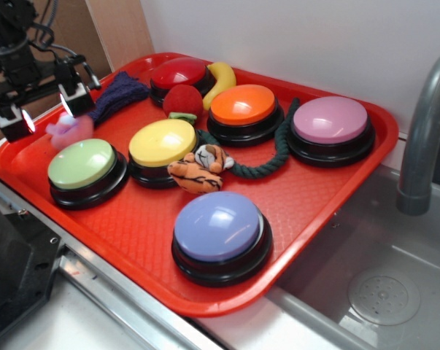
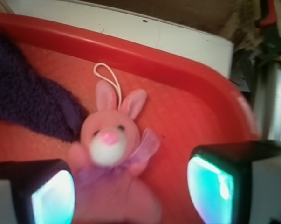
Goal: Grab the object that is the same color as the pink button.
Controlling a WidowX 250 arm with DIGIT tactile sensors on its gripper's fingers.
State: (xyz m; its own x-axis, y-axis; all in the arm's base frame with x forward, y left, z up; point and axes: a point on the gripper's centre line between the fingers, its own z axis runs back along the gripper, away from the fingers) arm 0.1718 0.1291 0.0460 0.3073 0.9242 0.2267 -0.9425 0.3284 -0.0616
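The object is a small pink plush bunny with a white muzzle, a lavender bow and a white loop. It lies on the red tray directly below my gripper. The bunny's body sits between my open fingers, nearer the left pad. In the exterior view my gripper hovers over the bunny at the tray's far left corner. The pink button with its mauve-pink dome stands at the tray's back right.
A dark purple knitted cloth lies just beside the bunny. A green button and a yellow button stand close by. A tiger plush, a lavender-blue button, an orange button, a red button, a banana and a rope share the tray. A sink and a faucet are to the right.
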